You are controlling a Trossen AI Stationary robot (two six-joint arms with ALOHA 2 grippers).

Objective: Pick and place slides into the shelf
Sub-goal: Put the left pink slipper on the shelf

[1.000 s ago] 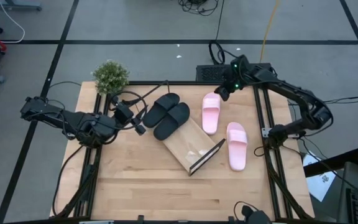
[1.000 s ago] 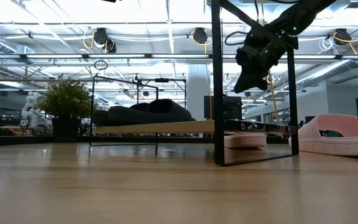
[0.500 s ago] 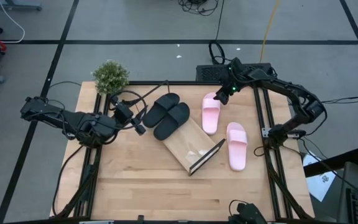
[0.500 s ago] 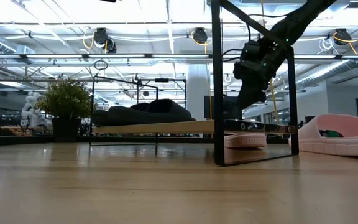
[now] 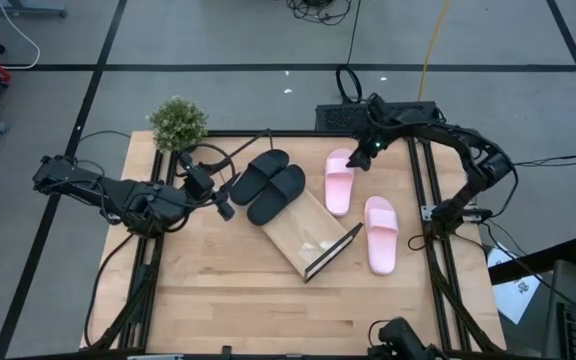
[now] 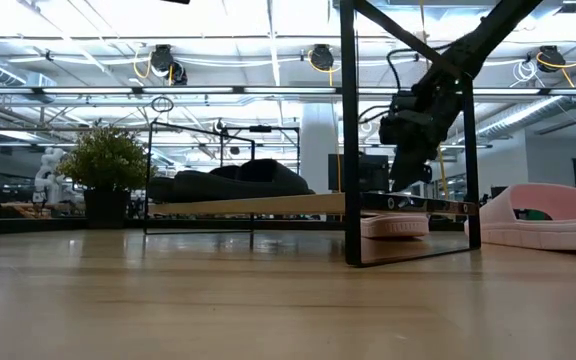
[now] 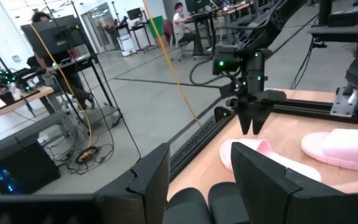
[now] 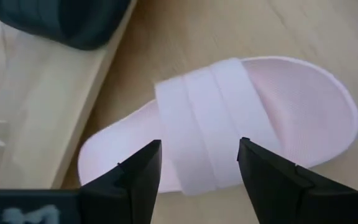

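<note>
Pale pink slide [image 8: 229, 118], 1 wide ribbed strap, beneath the right gripper's [image 8: 199, 163] spread fingers.

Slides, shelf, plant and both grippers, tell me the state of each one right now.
black slides: pair side by side on the shelf's far end.
shelf: standing on the table, angled, near end bare.
pink slide: flat on the table beside the shelf, strap up.
second pink slide: flat on the table, apart from the shelf.
plant: upright at the table's far left corner.
right gripper: open, above the first pink slide's strap.
left gripper: open, empty, near the black slides.
</note>
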